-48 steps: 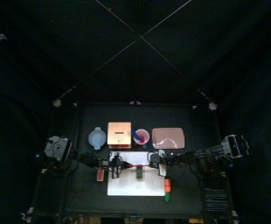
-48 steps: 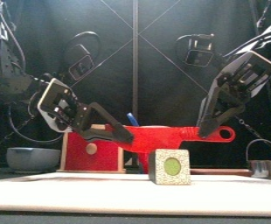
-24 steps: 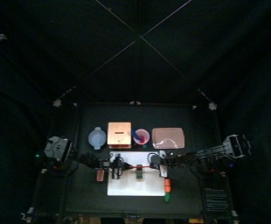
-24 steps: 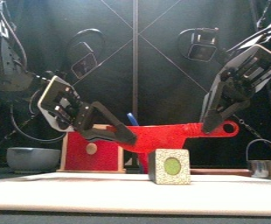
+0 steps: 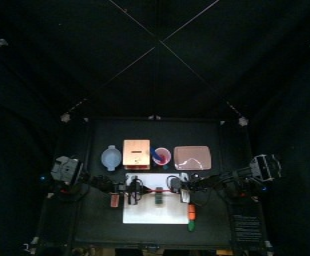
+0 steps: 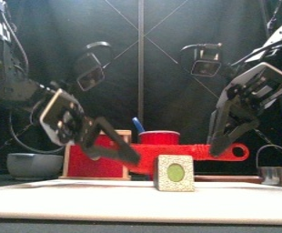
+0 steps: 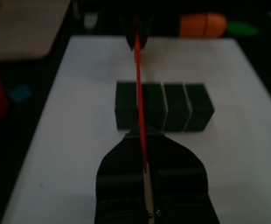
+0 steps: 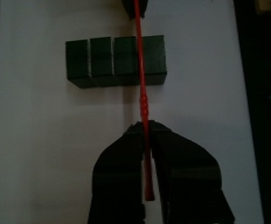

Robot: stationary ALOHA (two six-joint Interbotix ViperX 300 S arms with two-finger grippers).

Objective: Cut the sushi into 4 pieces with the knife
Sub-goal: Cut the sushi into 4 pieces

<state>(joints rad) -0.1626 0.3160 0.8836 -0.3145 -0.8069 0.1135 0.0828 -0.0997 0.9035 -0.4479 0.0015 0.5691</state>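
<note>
The sushi roll [image 6: 173, 173], a row of dark green blocks with a green centre, stands on the white cutting board [image 6: 58, 187]. A red knife [image 6: 232, 149] is held level across it by both arms. My left gripper [image 6: 129, 156] is shut on the blade's tip, and my right gripper [image 6: 220, 146] is shut on the handle. In the left wrist view the thin blade [image 7: 138, 87] crosses the roll [image 7: 173, 107] along the seam beside an end block. The right wrist view shows the same blade [image 8: 139, 79] over the roll [image 8: 103, 61].
Behind the board stand a blue-grey bowl [image 5: 111, 157], the wooden box [image 5: 136, 153], the red cup [image 5: 163, 155] and the pink tray [image 5: 193, 157]. An orange and green toy [image 5: 193, 212] lies on the board's right side, and a small red thing [image 5: 115, 200] at its left edge.
Both grippers have come down with the knife; the blade has dropped from above the roll to the level of its top, lower on the left side.
</note>
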